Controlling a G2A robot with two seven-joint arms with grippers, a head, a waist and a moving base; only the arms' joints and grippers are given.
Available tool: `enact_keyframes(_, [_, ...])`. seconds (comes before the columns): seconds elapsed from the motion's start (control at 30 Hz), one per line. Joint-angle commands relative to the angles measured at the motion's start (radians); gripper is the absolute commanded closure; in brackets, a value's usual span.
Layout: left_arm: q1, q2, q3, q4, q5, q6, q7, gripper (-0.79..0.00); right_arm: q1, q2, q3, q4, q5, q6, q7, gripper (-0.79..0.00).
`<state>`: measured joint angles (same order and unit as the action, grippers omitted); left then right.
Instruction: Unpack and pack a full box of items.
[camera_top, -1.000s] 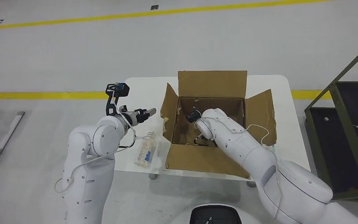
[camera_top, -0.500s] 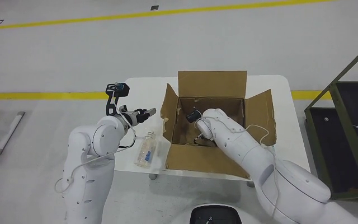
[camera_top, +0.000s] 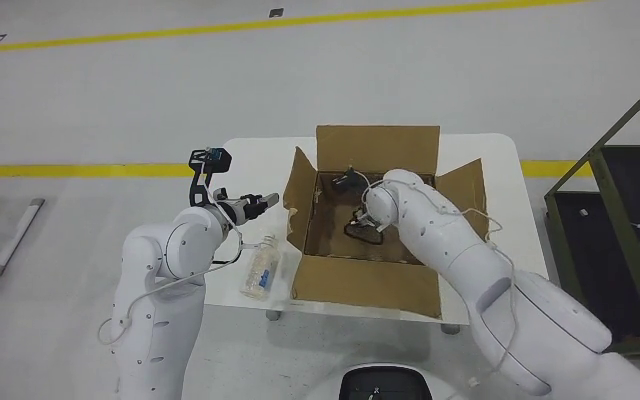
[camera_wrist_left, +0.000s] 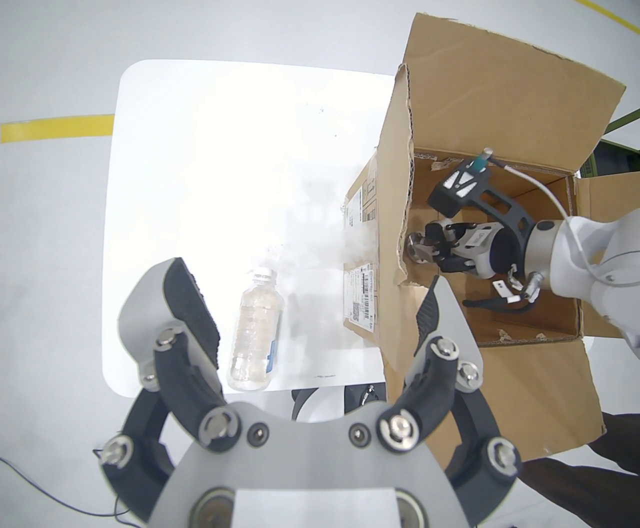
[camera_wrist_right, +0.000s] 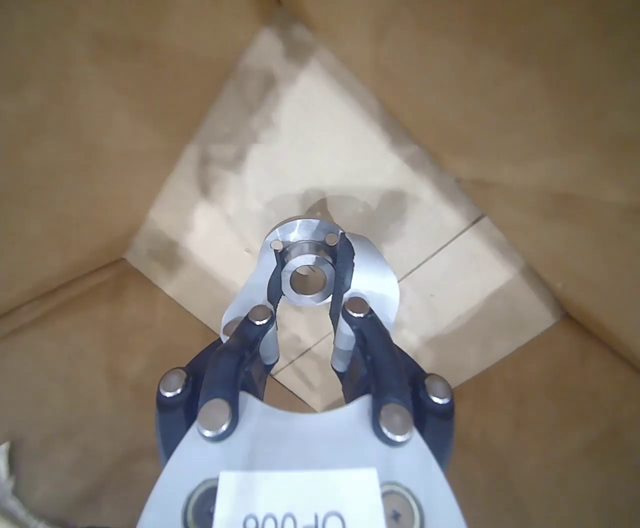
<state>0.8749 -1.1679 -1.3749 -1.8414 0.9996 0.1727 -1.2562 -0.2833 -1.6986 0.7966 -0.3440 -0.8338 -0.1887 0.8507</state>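
An open cardboard box (camera_top: 380, 150) stands on the white table (camera_top: 250, 160). My right gripper (camera_wrist_right: 307, 272) is down inside the box (camera_wrist_left: 500, 90), shut on a round metal flange part (camera_wrist_right: 300, 235) a little above the box floor (camera_wrist_right: 320, 165). In the left wrist view this right gripper (camera_wrist_left: 420, 247) sits close to the box's torn left wall. A clear plastic bottle (camera_top: 262, 267) lies on the table left of the box, also seen from above as the bottle (camera_wrist_left: 254, 332). My left gripper (camera_top: 268, 201) hangs above it, open and holding nothing (camera_wrist_left: 307, 280).
A black cable loop (camera_wrist_left: 495, 302) hangs from the right wrist inside the box. The box flaps stand out on all sides. The table (camera_wrist_left: 200, 150) has bare room left of the box. A green rack (camera_top: 600, 200) stands off the table's right end.
The right arm has swung toward the far side of the box, its wrist now nearer the back wall. The left arm and the bottle have stayed put.
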Motion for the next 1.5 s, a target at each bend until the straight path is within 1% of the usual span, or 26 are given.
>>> enact_keyframes(0.0, [0.0,0.0,0.0,0.0,0.0,0.0,0.0,-0.785,0.003,0.03,0.045,-0.02,0.039,-0.074,-0.005,0.0])
enact_keyframes(0.13, [0.0,0.0,0.0,0.0,0.0,0.0,0.0,-0.785,-0.025,0.098,0.148,-0.084,0.127,-0.222,0.009,0.0])
enact_keyframes(0.27, [0.0,0.0,0.0,0.0,0.0,0.0,0.0,-0.785,-0.107,0.175,0.273,-0.206,0.221,-0.359,0.061,0.0])
enact_keyframes(0.33, [0.0,0.0,0.0,0.0,0.0,0.0,0.0,-0.785,-0.168,0.209,0.333,-0.303,0.258,-0.389,0.11,0.0])
enact_keyframes(0.43, [0.0,0.0,0.0,0.0,0.0,0.0,0.0,-0.785,-0.282,0.247,0.411,-0.484,0.335,-0.399,0.188,0.0])
enact_keyframes(0.5, [0.0,0.0,0.0,0.0,0.0,0.0,0.0,-0.785,-0.348,0.267,0.447,-0.595,0.347,-0.357,0.241,0.0])
enact_keyframes(0.97, [0.0,0.0,0.0,0.0,0.0,0.0,0.0,-0.785,-0.352,0.267,0.447,-0.597,0.347,-0.355,0.235,0.0])
enact_keyframes(1.03, [0.0,0.0,0.0,0.0,0.0,0.0,0.0,-0.785,-0.366,0.271,0.45,-0.632,0.345,-0.35,0.208,0.0])
enact_keyframes(1.1, [0.0,0.0,0.0,0.0,0.0,0.0,0.0,-0.785,-0.38,0.282,0.475,-0.669,0.35,-0.348,0.198,0.0])
enact_keyframes(1.17, [0.0,0.0,0.0,0.0,0.0,0.0,0.0,-0.785,-0.401,0.297,0.521,-0.724,0.369,-0.356,0.195,0.0])
enact_keyframes(1.27, [0.0,0.0,0.0,0.0,0.0,0.0,0.0,-0.785,-0.445,0.327,0.618,-0.85,0.364,-0.339,0.201,0.0])
enact_keyframes(1.47, [0.0,0.0,0.0,0.0,0.0,0.0,0.0,-0.785,-0.589,0.38,0.823,-1.177,0.253,-0.23,0.194,0.0])
